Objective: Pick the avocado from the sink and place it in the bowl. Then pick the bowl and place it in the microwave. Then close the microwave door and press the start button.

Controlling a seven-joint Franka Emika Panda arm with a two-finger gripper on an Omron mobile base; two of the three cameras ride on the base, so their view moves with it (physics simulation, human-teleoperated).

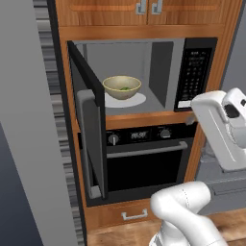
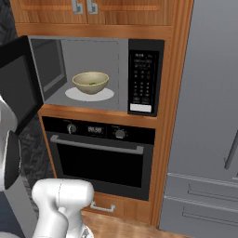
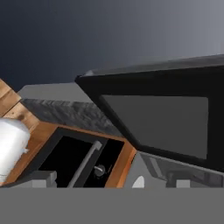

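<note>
Wood-cabinet kitchen: microwave door (image 1: 91, 139) swung wide, stiff, light on hinge; push at bar handle (image 1: 89, 144). Gripper unclenched, empty.

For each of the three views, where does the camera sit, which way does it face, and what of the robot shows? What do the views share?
Left base view: behind the arm on its left, facing the open microwave; white arm at lower right.
Right base view: behind on the right, same wall; arm at lower left.
Hand view: on the hand, rolled, facing the microwave door up close, with the oven beneath it; a white arm part at its left.
Shared: both base views show the bowl on the white plate, with the keypad to the right.
</note>
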